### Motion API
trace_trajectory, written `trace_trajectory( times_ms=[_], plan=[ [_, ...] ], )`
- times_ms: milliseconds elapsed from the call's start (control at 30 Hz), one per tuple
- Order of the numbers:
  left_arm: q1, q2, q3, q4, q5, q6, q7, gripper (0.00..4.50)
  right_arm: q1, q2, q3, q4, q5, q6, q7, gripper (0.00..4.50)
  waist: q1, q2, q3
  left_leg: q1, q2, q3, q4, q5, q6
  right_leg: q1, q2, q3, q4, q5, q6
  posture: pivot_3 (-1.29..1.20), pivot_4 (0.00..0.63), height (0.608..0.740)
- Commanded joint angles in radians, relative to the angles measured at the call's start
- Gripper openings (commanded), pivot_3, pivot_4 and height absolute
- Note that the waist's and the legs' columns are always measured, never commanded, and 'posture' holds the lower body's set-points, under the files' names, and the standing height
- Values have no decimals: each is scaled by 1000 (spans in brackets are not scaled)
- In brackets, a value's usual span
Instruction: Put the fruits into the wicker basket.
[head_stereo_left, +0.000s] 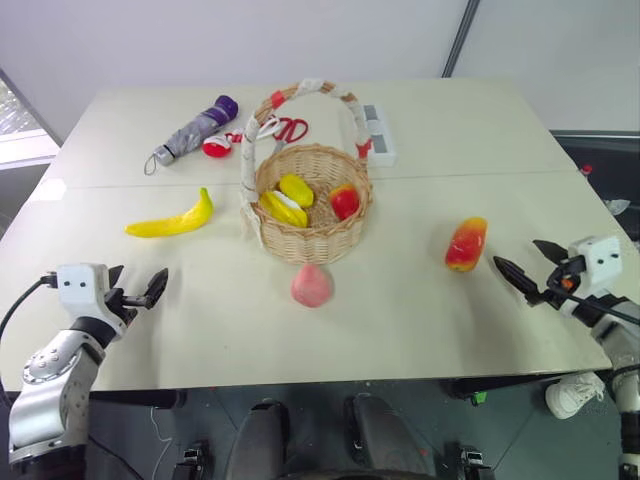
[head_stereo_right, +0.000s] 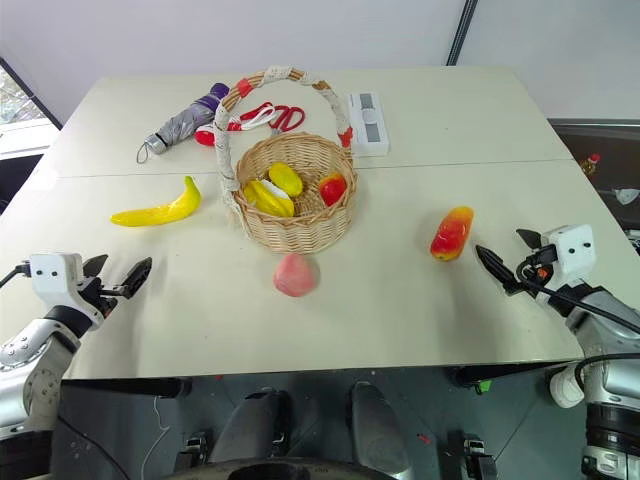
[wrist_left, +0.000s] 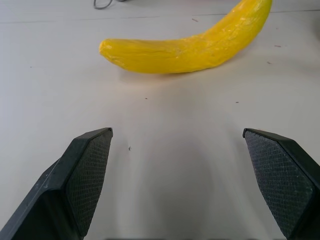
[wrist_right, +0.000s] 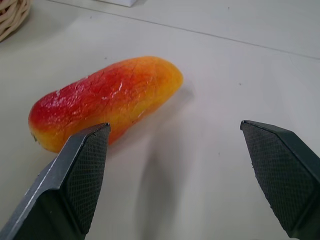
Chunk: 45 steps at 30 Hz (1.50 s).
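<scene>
The cream table (head_stereo_left: 420, 330) is carrying everything. The wicker basket (head_stereo_left: 312, 236) is sitting near the middle of it, its white-and-red wrapped handle arching overhead, and it is already holding some yellow pieces and a red one. The grey-purple umbrella (head_stereo_left: 192, 129) is lying toward the far left corner, with the red-handled scissors (head_stereo_left: 287, 128) beside it behind the basket, and a white power strip (head_stereo_left: 378, 133) is lying toward the far edge right of the basket. The banana (head_stereo_left: 172, 221) is lying left of the basket, well apart from it. The mango (head_stereo_left: 466, 243) is resting toward the right edge. The peach (head_stereo_left: 311, 285) is sitting just in front of the basket. The left gripper (head_stereo_left: 135, 293) is hovering at the near left edge with fingers spread wide, holding nothing, the banana ahead of it. The right gripper (head_stereo_left: 528, 269) is hovering at the right edge, also spread and empty, just beside the mango.
</scene>
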Motion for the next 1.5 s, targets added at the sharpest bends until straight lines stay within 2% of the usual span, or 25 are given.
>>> trace_trajectory(
  times_ms=[33,267,467,567,633,733,867,1167,1267,1467,1500],
  plan=[
    [-2,-3,15,-35,0,-13,13,4500,-11,-4,-7,-19,1,-16,-2,4356,0,0,0,0,0,0,0,0,0,0,0,0,0,0,0,0,150,740],
    [-40,30,-6,-40,21,3,13,4500,-21,-16,-8,-68,16,-2,0,4356,-1,0,0,0,0,0,0,0,0,0,0,0,0,0,0,0,150,740],
    [-129,212,-143,-66,183,33,-25,4500,-56,-32,19,-220,95,97,44,4356,0,0,0,0,0,0,0,0,0,0,1,0,0,0,0,0,150,740],
    [-167,272,-198,-53,241,45,-48,4500,-51,-51,43,-313,130,159,71,4356,0,0,0,0,0,0,0,0,0,0,1,0,0,0,0,0,150,740],
    [-235,345,-300,1,363,27,-59,4500,-46,-66,119,-471,177,228,91,4356,0,0,0,0,1,1,0,-1,2,0,1,0,0,0,0,0,150,740],
    [-333,405,-418,108,495,-16,-75,4500,-83,-57,219,-632,244,319,87,4356,1,0,0,-3,1,0,0,-1,2,-5,3,0,2,0,0,0,150,740],
    [-481,391,-520,301,581,-78,-89,4500,-176,8,355,-715,257,365,45,4356,-1,-1,0,-2,1,0,1,-1,2,-4,3,0,2,0,0,0,150,740],
    [-708,302,-619,605,656,-155,-138,4500,-206,82,460,-720,222,347,21,4356,8,-3,0,-5,-1,1,1,-1,2,-6,1,-1,2,1,0,0,150,740],
    [-731,293,-627,649,664,-182,-160,3637,-199,94,469,-720,209,335,18,4500,6,-3,0,-4,-1,1,2,-1,2,-6,1,-1,3,1,0,0,150,740],
    [-742,288,-617,677,670,-215,-160,645,-189,108,474,-723,190,323,5,4500,3,-3,0,-4,0,0,2,-1,2,-6,1,-1,5,1,0,0,150,740],
    [-744,289,-617,680,674,-220,-160,452,-189,109,475,-723,188,322,4,4500,4,-3,0,-4,0,0,2,-1,2,-6,1,-1,5,1,0,0,150,740]
  ],
)
